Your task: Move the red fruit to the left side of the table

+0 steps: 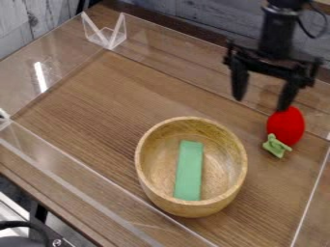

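The red fruit (287,123) lies at the right side of the table (103,106), close to the right acrylic wall, with a small green leafy piece (275,147) beside it on the wood. My gripper (264,90) hangs above the tabletop just up and left of the fruit, pointing down. Its two dark fingers (240,81) stand wide apart with nothing between them. It does not touch the fruit.
A wooden bowl (191,165) holding a flat green stick (191,170) sits front of centre. Low clear acrylic walls edge the table, with a folded clear piece (103,31) at the back left corner.
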You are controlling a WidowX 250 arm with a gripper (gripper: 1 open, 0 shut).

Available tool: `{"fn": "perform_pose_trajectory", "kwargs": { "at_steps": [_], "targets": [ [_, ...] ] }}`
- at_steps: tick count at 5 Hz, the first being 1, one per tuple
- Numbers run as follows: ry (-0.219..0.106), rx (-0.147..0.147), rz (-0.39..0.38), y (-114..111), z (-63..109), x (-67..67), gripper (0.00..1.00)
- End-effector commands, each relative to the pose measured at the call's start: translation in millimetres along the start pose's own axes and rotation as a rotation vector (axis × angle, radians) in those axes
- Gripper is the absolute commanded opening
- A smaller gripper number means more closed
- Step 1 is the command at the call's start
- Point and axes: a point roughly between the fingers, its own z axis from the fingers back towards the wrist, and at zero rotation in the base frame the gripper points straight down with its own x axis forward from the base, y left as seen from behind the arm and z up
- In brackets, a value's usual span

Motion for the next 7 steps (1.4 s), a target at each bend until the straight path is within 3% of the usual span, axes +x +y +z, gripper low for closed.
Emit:
{"fn": "perform_pose_trajectory", "kwargs": {
  "at_steps": [1, 2, 4, 7],
  "targets": [
    [-0.076, -0.040, -0.004, -9.9, 14.4, 17.9, 1.00],
    [-0.072, -0.045, -0.006, -7.5, 8.0, 26.1, 1.00],
    [-0.060, -0.041, -0.073, -25.1, 5.4, 26.5, 1.00],
    [-0.034, -0.018, -0.243, -38.6, -3.1, 28.6, 1.00]
  ]
}}
